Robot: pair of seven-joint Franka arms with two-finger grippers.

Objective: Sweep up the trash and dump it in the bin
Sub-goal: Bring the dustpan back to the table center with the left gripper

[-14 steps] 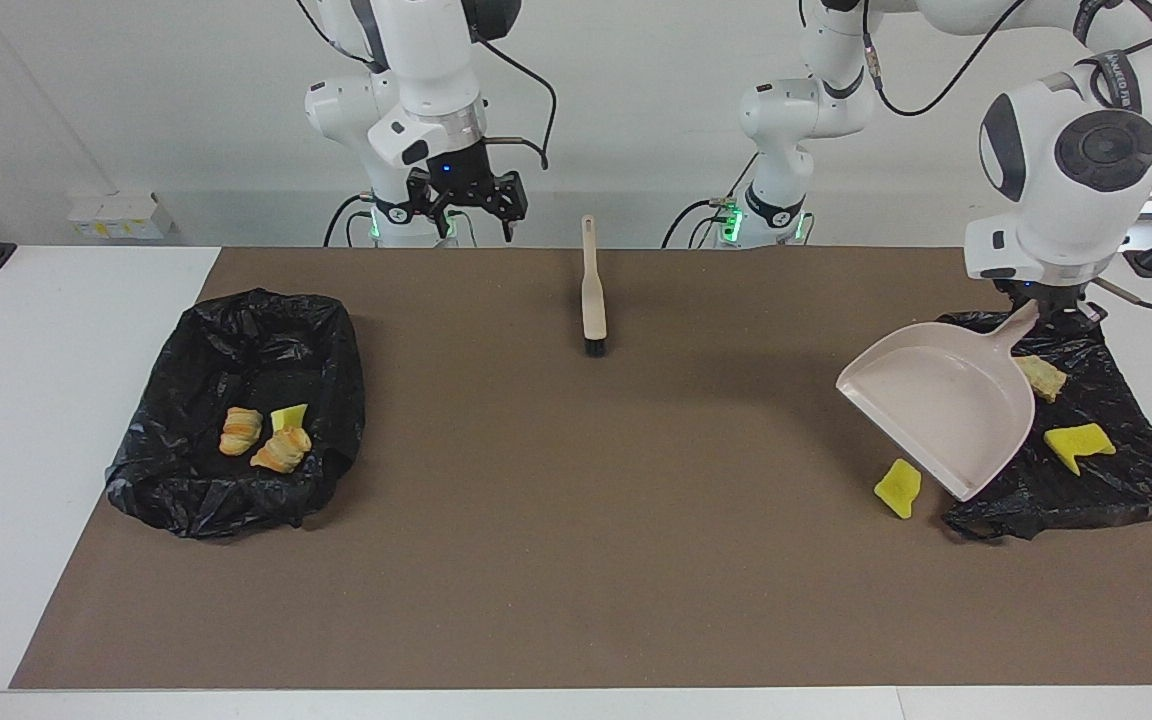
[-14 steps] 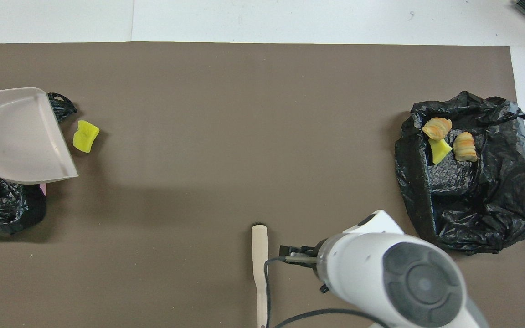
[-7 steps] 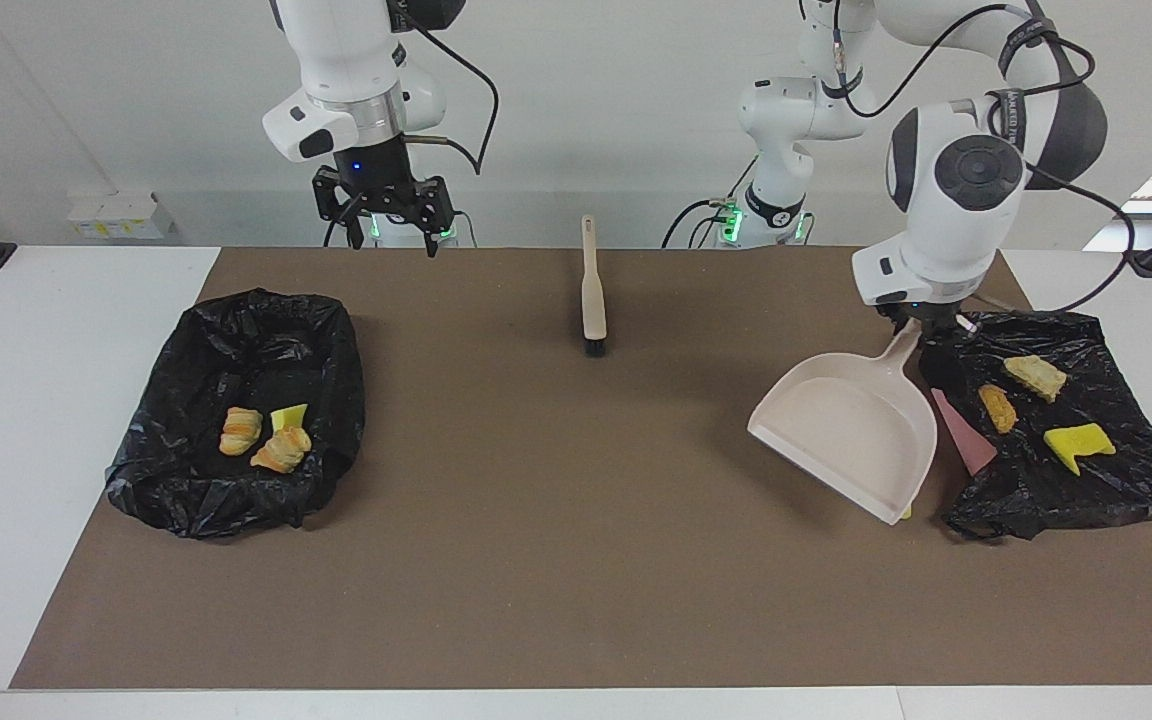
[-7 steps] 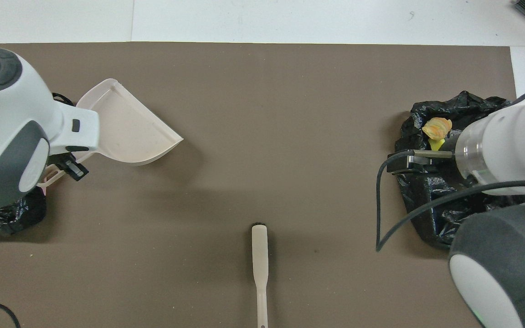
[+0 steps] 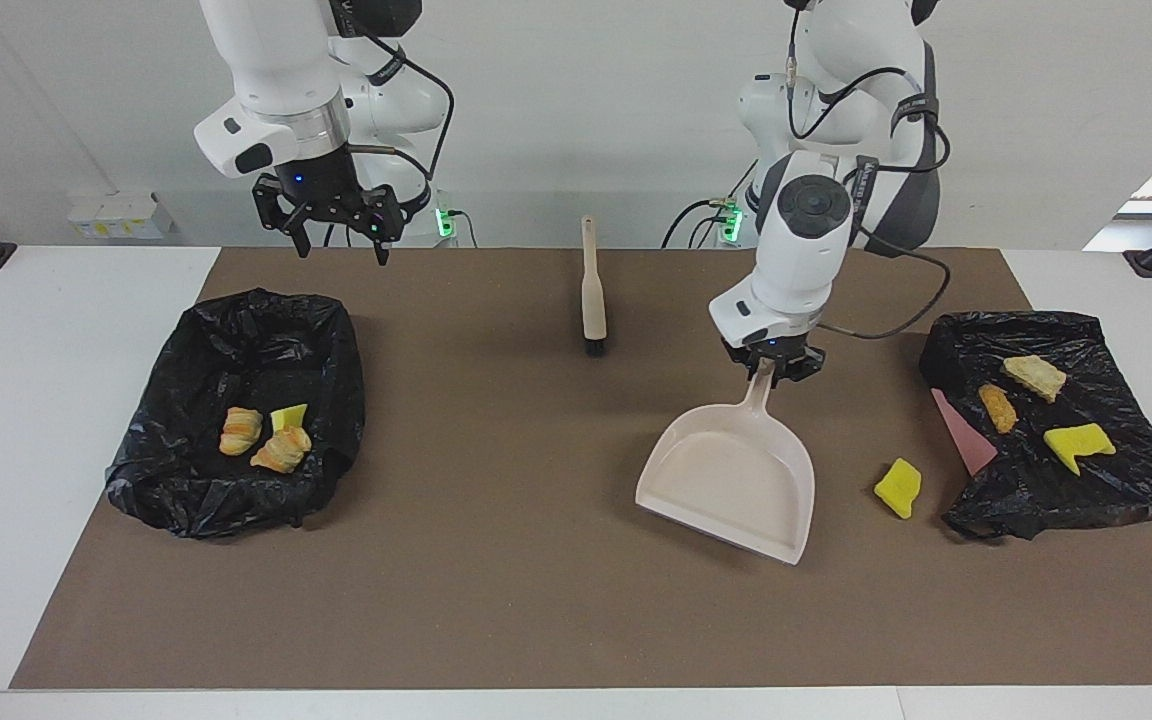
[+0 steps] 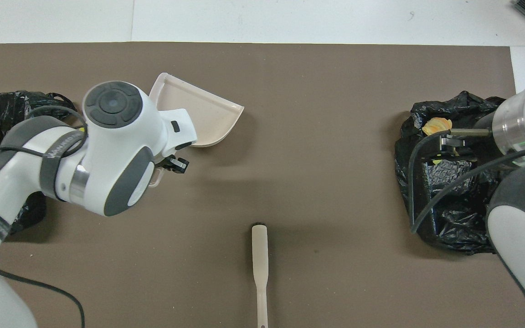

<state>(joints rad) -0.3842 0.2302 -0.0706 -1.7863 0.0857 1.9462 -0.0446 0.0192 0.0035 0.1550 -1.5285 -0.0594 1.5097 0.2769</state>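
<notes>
Brown matting (image 5: 536, 560) covers the table. At the right arm's end, a bag-lined bin (image 5: 166, 490) holds three bits of trash (image 5: 240, 430); the right gripper (image 5: 334, 238) hangs wide open above it. Mid-table lies a brush (image 5: 593, 300). The left gripper (image 5: 772, 368) clamps the dustpan (image 5: 726, 480) handle, one yellow sponge piece (image 5: 898, 488) just beside the pan, three bits on the black bag (image 5: 1126, 470).

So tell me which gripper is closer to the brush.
Left. The left gripper, holding the dustpan handle, is beside the brush; the right gripper hangs over the mat's edge above the bin.
</notes>
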